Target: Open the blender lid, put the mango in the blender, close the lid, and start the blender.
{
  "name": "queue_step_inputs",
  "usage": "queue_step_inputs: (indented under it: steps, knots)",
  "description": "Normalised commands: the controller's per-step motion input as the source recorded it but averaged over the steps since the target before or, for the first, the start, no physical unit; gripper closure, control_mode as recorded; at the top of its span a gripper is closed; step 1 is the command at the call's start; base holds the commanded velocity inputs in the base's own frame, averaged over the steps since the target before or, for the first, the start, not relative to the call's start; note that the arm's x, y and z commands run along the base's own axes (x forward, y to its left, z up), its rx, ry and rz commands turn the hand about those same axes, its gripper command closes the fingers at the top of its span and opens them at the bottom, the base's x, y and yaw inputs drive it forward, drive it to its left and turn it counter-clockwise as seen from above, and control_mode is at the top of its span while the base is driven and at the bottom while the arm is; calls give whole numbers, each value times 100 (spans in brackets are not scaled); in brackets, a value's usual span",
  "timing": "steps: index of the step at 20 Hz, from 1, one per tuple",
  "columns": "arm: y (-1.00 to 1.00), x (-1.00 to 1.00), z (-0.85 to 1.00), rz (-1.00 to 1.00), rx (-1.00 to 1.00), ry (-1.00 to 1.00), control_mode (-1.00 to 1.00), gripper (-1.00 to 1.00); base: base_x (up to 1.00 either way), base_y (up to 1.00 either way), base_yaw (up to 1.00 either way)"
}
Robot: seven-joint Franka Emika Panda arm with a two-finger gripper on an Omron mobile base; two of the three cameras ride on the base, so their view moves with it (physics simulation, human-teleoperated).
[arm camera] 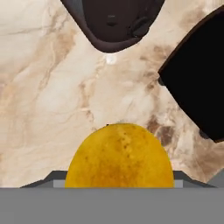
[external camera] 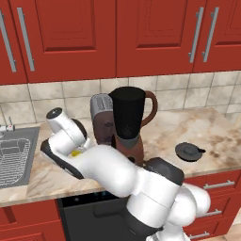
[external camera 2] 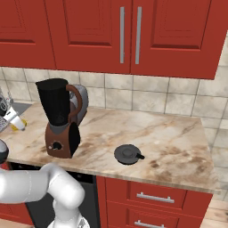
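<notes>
With the blender lid (external camera 2: 128,154) lying on the counter (external camera 2: 178,138) right of the blender (external camera 2: 60,118), the jar stands uncovered. Left of the blender, the gripper (arm camera: 118,186) is closed on the mango (arm camera: 119,157).

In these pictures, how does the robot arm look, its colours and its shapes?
The arm is made of thick, rounded, glossy white segments with dark grey to black bands at the joints. Its links are smooth and tube-like, swelling into bulbous elbows. No cables are visible. The gripper end has a white housing with dark trim.

White rounded arm (external camera: 117,176), dark joints — glossy
</notes>
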Motion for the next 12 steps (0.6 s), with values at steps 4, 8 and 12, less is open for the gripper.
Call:
queue_step_inputs:
  steps: [4, 8, 12]
  knots:
    - [-36, -14, 100, -3, 0, -10, -100, 100, 0, 0, 0]
    - [-42, -3, 100, -5, 0, -9, -100, 100, 0, 0, 0]
    - [-25, 0, 100, -6, 0, -6, -100, 100, 0, 0, 0]
